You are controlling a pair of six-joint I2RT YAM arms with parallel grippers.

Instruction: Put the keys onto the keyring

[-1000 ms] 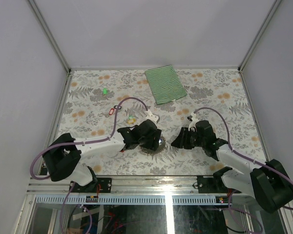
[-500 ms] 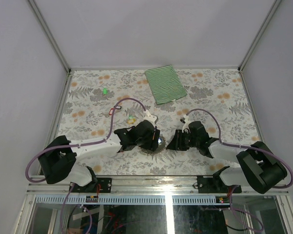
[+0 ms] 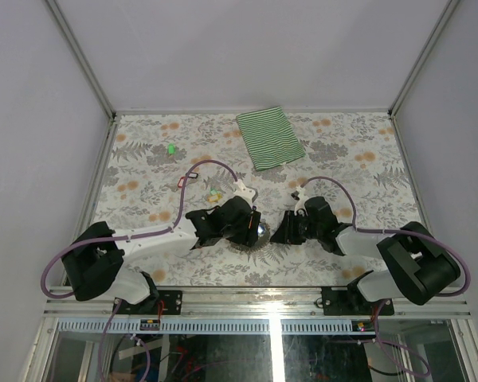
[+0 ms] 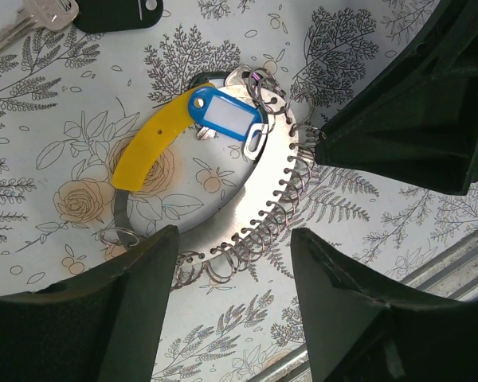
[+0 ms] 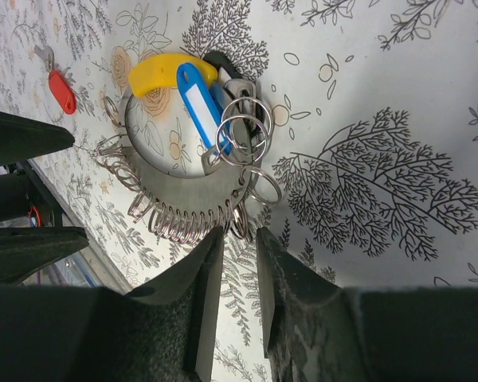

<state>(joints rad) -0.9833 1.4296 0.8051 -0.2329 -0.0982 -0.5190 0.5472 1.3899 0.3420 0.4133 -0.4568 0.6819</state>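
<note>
Keyring (image 4: 255, 203) lay flat on the desk (image 4: 48, 159), with the blue-tagged key (image 4: 223, 115) lying across it. Left end effector (image 4: 235, 239) was spread, straddling the coiled edge. Right end effector (image 5: 239, 235) was nearly pressed together with its gap bare, just beside the coils. Judgement: the left should pin the ring before the right parts a coil.

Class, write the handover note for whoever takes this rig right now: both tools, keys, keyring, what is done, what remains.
Left tool: open, straddling the coils of the keyring.
Right tool: narrow gap, tips at the small rings, nothing visibly gripped.
Done: blue-tagged key seems attached to the keyring.
Lying loose: black-tagged key, red-tagged key, green tag.
Left: thread the loose keys on.
</note>
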